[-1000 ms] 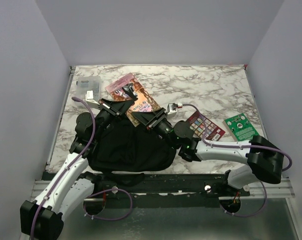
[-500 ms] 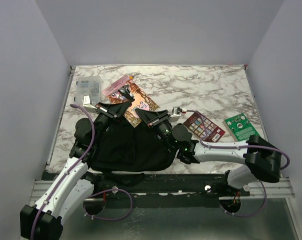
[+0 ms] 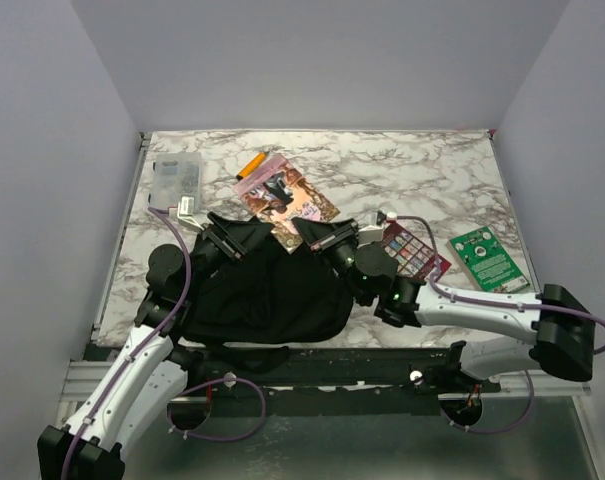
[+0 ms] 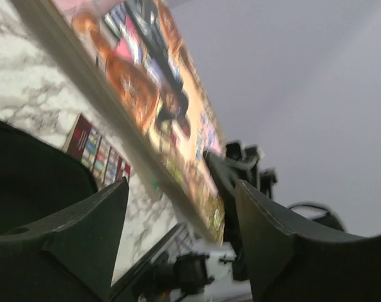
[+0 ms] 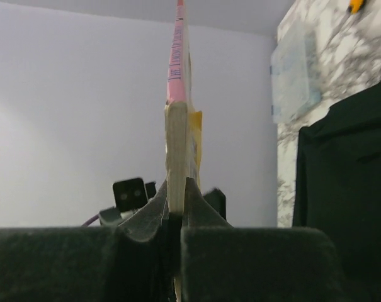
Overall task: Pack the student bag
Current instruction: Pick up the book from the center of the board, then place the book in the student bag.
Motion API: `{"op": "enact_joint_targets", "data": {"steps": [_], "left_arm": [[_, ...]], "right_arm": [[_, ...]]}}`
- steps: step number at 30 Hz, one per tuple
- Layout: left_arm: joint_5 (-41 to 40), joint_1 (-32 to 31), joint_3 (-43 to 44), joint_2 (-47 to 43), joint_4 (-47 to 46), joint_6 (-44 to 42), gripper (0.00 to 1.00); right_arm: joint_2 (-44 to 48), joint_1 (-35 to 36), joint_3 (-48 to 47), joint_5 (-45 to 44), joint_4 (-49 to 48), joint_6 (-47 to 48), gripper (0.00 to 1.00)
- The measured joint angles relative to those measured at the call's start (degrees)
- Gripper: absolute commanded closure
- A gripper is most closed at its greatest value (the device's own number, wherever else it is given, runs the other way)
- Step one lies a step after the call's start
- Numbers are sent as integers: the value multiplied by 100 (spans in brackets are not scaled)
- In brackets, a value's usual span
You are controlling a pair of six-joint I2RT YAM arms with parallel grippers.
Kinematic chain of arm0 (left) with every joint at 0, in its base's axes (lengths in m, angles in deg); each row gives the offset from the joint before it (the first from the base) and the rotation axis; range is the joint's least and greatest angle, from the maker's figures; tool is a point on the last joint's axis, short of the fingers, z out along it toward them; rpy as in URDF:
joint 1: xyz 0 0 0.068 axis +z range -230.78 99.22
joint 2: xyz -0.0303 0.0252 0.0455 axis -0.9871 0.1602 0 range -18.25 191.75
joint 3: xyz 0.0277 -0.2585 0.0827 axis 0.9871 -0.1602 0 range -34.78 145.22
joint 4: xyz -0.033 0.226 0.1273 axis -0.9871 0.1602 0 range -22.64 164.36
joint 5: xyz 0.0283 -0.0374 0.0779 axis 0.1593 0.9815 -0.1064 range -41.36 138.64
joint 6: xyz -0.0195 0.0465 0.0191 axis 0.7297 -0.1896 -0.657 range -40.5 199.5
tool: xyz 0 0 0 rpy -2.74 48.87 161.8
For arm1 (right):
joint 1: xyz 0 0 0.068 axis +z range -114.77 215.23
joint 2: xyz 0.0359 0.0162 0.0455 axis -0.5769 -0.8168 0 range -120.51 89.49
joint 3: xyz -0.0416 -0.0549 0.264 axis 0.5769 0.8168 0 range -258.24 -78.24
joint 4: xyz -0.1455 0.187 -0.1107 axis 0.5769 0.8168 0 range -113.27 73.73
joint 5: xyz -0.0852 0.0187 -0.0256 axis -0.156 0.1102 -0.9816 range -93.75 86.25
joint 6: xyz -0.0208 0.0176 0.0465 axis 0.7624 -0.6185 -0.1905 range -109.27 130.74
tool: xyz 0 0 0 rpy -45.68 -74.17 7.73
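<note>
Only right wrist: right jaws clamp book (image 5: 176, 141) edge-on | left wrist: left jaws wide, empty

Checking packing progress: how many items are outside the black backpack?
5: clear box back left, orange pen beside the book in the right claw, maroon card, green card right. Others may be hidden.

I'm looking into a lab test booth. Plain grey panels (image 3: 322, 60) box in a marble-print table (image 3: 432, 175) with a metal rail (image 3: 542, 375).
</note>
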Motion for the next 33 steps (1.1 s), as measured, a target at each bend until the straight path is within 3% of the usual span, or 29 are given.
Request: {"op": "enact_joint_targets", "data": {"steps": [5, 8, 13, 15, 18, 23, 33], "left_arm": [[807, -9, -109, -474, 1040, -957, 28], [1126, -48, -98, -723, 2006, -1631, 17], [815, -643, 28, -916, 3222, -2308, 17], [214, -1377, 149, -820, 3534, -2461, 17], [-463, -2312, 354, -356, 3731, -2559, 16], [-1733, -3589, 1261, 1482, 3915, -2769, 13], [-2531, -3960, 3101, 4059, 4122, -3202, 13]], "right_arm": [[802, -817, -2, 278, 1530, 605, 100], [1196, -1567, -13, 592, 2529, 1237, 100], [1880, -2135, -52, 798, 4076, 2420, 100], [2006, -2236, -234, 881, 4645, 2865, 100], [1950, -2304, -619, 898, 5434, 3346, 100], [2068, -2315, -573, 892, 6389, 3613, 100], [3679, -2319, -4, 977, 7235, 3615, 100]]}}
